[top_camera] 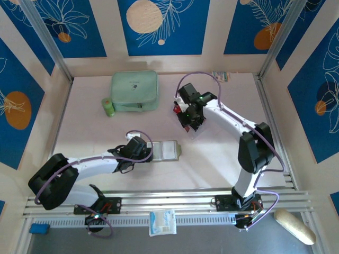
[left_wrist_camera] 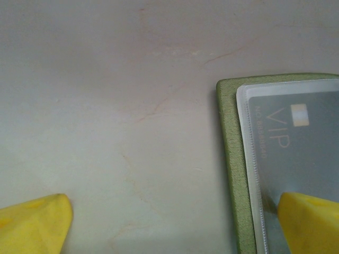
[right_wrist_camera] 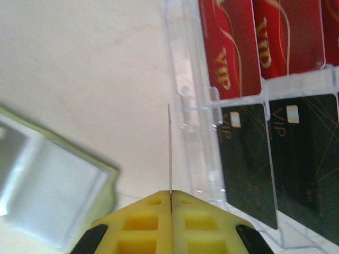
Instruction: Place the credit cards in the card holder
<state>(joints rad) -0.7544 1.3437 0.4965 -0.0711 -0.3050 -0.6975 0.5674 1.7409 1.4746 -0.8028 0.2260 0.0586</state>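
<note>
From above, the left gripper (top_camera: 147, 152) lies low over the table (top_camera: 90, 132). Its tip is at the left edge of the card holder (top_camera: 165, 151), which is open and flat and stretches away from the fingers to the right. The right gripper (top_camera: 190, 120) hangs well apart from that, farther back and to the right. A mint-green zip case (top_camera: 134, 91) sits off to its left, near the back wall.

At the left wrist, the two yellow fingers (left_wrist_camera: 34, 222) are spread wide and hold nothing. One is over bare table. The other rests on the clear pocket inside the card holder, at the right. A grey card (left_wrist_camera: 296, 137) marked VIP sits in that pocket, just ahead of that fingertip.

At the right wrist, the yellow fingers (right_wrist_camera: 143, 217) are pressed together on a thin card (right_wrist_camera: 169, 153). It is seen edge-on, pointing straight ahead, and its colour cannot be told. Just to its right a clear tray (right_wrist_camera: 183, 79) holds red cards (right_wrist_camera: 233, 47) in the farther compartments and black cards (right_wrist_camera: 249, 159) in the nearer ones, all lying flat. The card holder is a blur to the lower left of the fingers, with its pale inside facing up.
</note>
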